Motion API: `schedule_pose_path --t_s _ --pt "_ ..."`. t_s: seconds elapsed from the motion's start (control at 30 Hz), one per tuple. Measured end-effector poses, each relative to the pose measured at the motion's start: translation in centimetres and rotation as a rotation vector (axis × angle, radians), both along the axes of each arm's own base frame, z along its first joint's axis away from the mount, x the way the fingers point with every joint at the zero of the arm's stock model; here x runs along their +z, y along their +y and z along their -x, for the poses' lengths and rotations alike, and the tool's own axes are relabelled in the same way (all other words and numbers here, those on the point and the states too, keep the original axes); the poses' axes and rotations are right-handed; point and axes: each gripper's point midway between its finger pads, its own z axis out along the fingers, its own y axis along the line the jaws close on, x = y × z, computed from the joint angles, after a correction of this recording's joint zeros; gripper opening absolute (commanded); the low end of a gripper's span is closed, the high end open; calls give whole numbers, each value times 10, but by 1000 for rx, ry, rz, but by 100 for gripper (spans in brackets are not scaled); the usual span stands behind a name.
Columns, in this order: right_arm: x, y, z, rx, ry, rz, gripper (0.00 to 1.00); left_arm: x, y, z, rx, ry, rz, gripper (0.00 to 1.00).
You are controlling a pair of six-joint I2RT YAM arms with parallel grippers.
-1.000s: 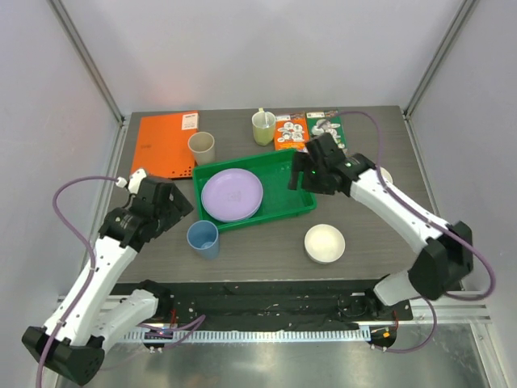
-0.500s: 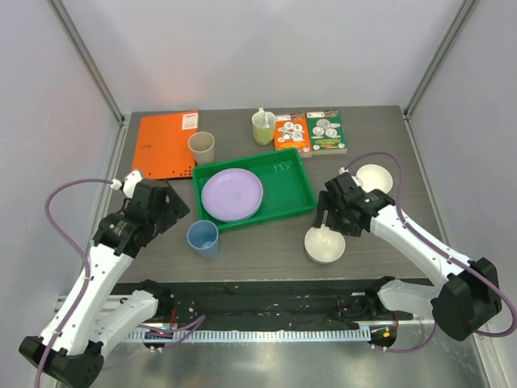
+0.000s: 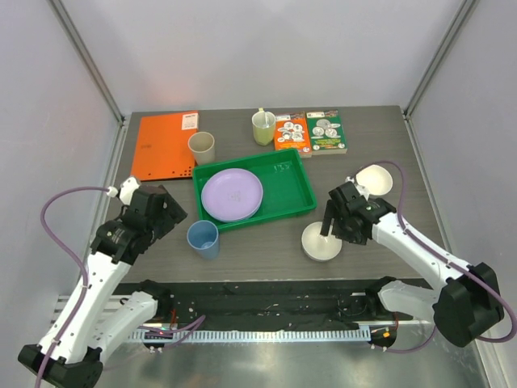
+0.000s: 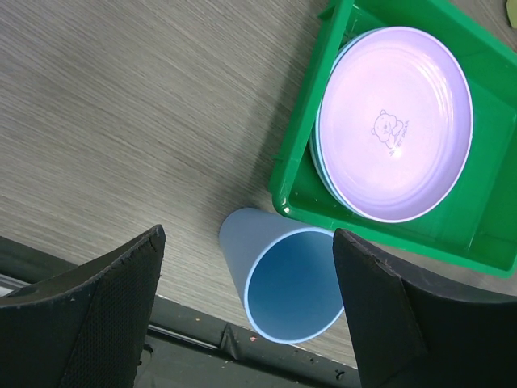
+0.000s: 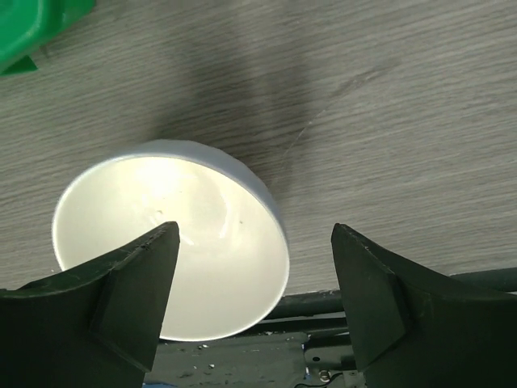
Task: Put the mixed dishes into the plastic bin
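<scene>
The green plastic bin point(image 3: 296, 171) lies flat near the middle of the table point(image 3: 258, 246). Its long axis runs left to right, with the right end turned slightly toward the far side. It is a shallow rectangular tray with a low rim and a smooth, glossy surface. The round lilac plate point(image 3: 232, 194) lies face up in its left half, with a small bear drawn at its centre. It rests on a light blue plate point(image 4: 317, 153), of which only a thin edge shows.

The blue cup point(image 3: 203, 238) stands upright, mouth up, just in front of the bin's near left corner. The beige cup point(image 3: 201, 148) stands upright at the far left corner, beside the flat orange folder point(image 3: 164, 144). A cream bowl point(image 3: 321, 242) sits mouth up on the bare table, to the right of the bin and nearer the arms. A second cream bowl point(image 3: 374, 178) sits farther right, partly hidden by the right gripper.

The left gripper point(image 4: 249, 236) holds nothing. Its jaws stand wide above the table, and the wrist view shows the blue cup between them lower down. The right gripper point(image 5: 254, 230) points down at the nearer bowl with its jaws wide. One finger is over the bowl's smooth hollow and the other is outside the rim. Whether either touches the bowl cannot be told.

The tabletop is matte grey with a wood grain.
</scene>
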Motion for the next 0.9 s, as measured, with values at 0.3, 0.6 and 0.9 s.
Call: schedule_pose_path --t_s 0.3,0.6,0.9 --pt "28 12 -28 4 -85 -30 82 -13 -3 -7 -6 53 -26 84" --pt "-2 7 -13 -8 4 0 79 -17 -4 -10 -25 50 -39 84" --pt "-16 6 -7 -23 32 -1 62 -22 -2 -3 -30 37 -27 84"
